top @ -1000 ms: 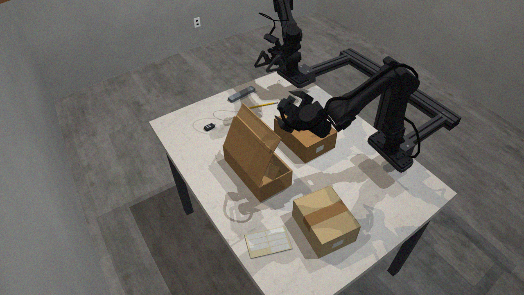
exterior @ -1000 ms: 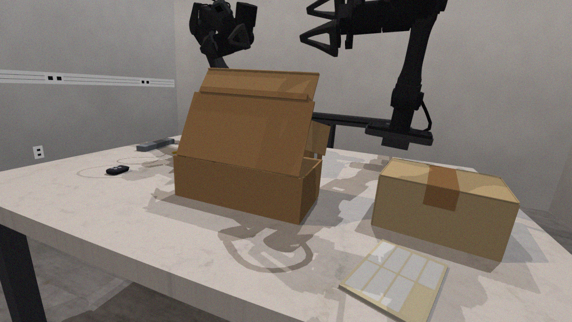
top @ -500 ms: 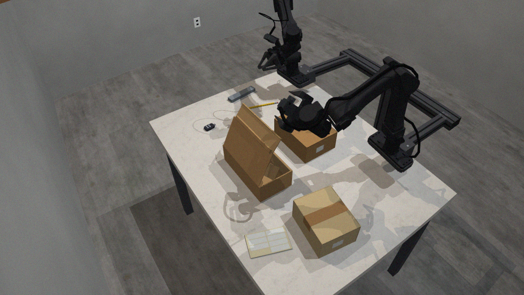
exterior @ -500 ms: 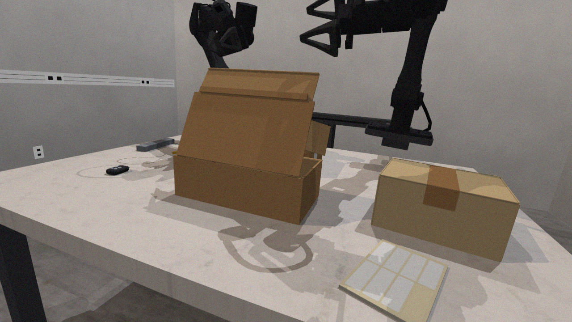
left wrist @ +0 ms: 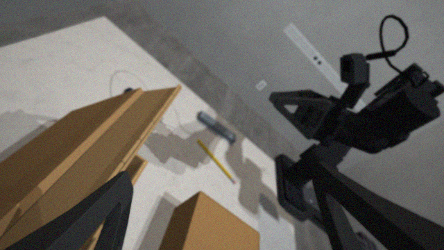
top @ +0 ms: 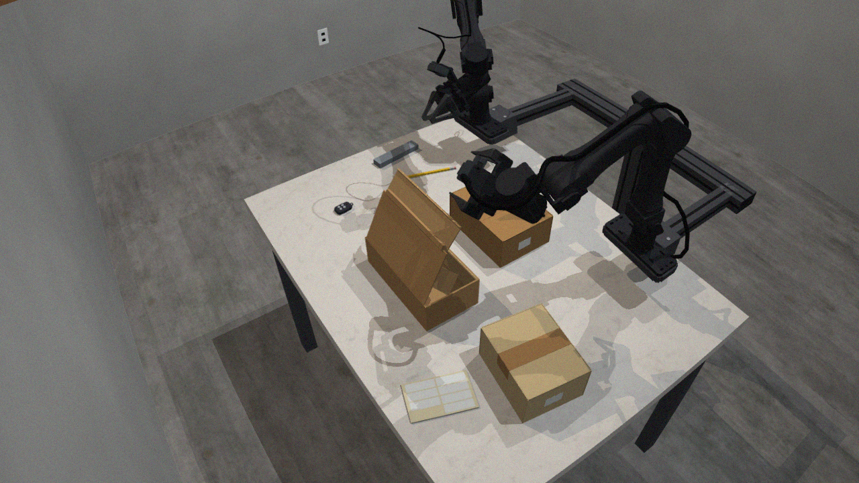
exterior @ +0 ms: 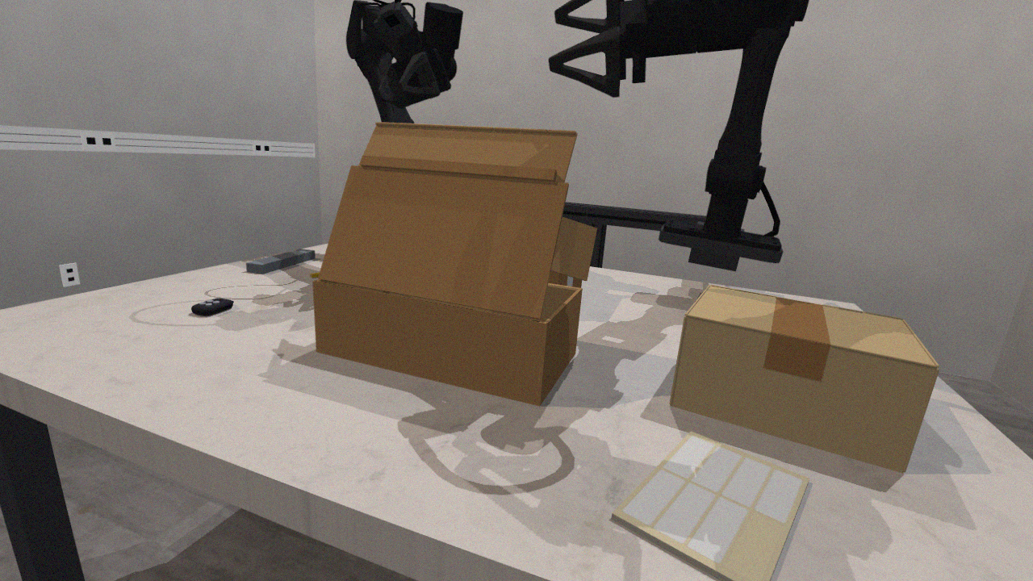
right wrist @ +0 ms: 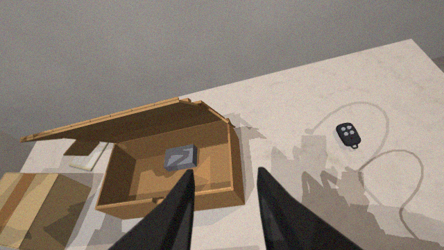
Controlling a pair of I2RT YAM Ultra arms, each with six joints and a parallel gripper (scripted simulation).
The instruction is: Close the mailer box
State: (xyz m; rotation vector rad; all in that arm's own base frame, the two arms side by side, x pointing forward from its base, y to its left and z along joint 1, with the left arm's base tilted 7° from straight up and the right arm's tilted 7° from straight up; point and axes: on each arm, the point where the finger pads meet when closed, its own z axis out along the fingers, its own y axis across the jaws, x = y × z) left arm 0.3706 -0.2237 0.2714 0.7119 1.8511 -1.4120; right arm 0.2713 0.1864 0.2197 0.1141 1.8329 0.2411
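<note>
Mailer box (top: 399, 240) (exterior: 426, 333) (left wrist: 83, 121) (right wrist: 220, 201): left open, centred in the top view
Left fingers (exterior: 613, 63): spread wide
Right fingers (exterior: 413, 88): partly spread

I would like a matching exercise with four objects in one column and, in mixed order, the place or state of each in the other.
1. Mailer box
2. Dark key fob
3. Yellow pencil
4. Taped carton

A. Lies between the grey bar and the plain brown box
B. Stands with its lid raised
C. Stands closed, beside the label sheet
D. Has four light buttons

Pairs: 1-B, 2-D, 3-A, 4-C
</note>
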